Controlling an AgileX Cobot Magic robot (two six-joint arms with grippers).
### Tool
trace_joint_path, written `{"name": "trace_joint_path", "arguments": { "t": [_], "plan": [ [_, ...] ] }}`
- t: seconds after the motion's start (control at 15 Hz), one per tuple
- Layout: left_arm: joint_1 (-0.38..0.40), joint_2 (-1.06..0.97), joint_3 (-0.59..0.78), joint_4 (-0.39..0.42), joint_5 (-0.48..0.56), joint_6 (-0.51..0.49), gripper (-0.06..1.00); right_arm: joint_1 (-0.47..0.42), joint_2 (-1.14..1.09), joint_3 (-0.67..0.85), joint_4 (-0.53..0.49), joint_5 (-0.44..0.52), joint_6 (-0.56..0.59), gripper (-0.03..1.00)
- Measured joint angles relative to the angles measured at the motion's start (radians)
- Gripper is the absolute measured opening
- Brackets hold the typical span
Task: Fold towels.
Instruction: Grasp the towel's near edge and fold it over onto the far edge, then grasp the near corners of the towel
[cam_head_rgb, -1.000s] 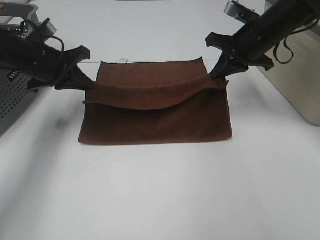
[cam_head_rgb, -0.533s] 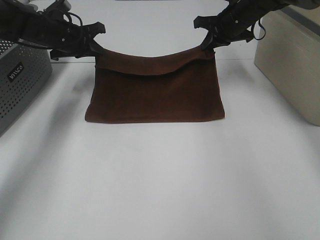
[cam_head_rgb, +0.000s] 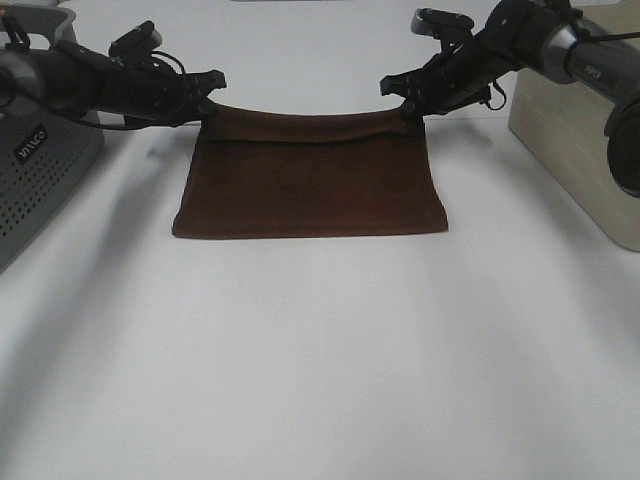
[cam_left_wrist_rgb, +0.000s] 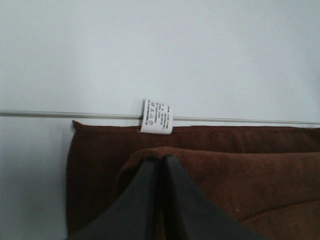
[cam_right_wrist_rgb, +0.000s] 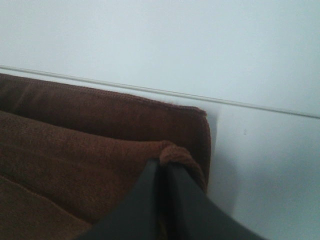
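The dark reddish-brown towel (cam_head_rgb: 310, 175) lies on the white table, doubled over, with its fold along the near side. Its upper layer's far edge sags slightly between the two grippers, almost over the lower layer's far edge. My left gripper (cam_head_rgb: 207, 104) is shut on the upper layer's far left corner, and its fingertips (cam_left_wrist_rgb: 161, 161) pinch the cloth just short of the white tag (cam_left_wrist_rgb: 156, 116). On the far right corner my right gripper (cam_head_rgb: 407, 108) is shut, and cloth bunches at its tips (cam_right_wrist_rgb: 164, 165). A strip of the lower layer (cam_right_wrist_rgb: 100, 107) shows beyond the held edge.
A grey perforated basket (cam_head_rgb: 40, 165) stands at the left edge beneath the left arm. A beige box (cam_head_rgb: 575, 130) stands at the right. A thin seam (cam_left_wrist_rgb: 50, 113) crosses the table just behind the towel.
Both grippers have carried the held edge away from the camera and lower. The upper layer now covers nearly all of the lower one, and the tag no longer shows from above.
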Motion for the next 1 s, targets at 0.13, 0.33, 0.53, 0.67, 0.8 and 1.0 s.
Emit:
{"name": "trace_joint_path", "arguments": {
  "t": [0.13, 0.33, 0.53, 0.67, 0.8, 1.0],
  "plan": [
    [0.000, 0.005, -0.003, 0.021, -0.005, 0.001, 0.33, 0.000, 0.004, -0.002, 0.001, -0.004, -0.001, 0.28],
    [0.000, 0.004, -0.004, 0.024, 0.024, 0.001, 0.86, 0.000, 0.003, -0.003, 0.005, 0.025, -0.001, 0.81],
    [0.001, 0.001, -0.004, 0.033, 0.117, 0.001, 0.94, -0.001, -0.031, -0.003, 0.003, 0.141, -0.001, 0.89],
    [0.002, -0.005, -0.004, 0.044, 0.158, 0.000, 0.95, -0.001, -0.061, -0.005, 0.004, 0.199, -0.001, 0.90],
    [0.005, -0.023, -0.004, 0.068, 0.222, -0.048, 0.95, -0.001, -0.089, -0.007, 0.002, 0.286, 0.021, 0.90],
    [0.005, -0.080, -0.004, 0.186, 0.294, -0.202, 0.95, -0.001, -0.116, -0.008, -0.001, 0.474, 0.050, 0.90]
  ]
}}
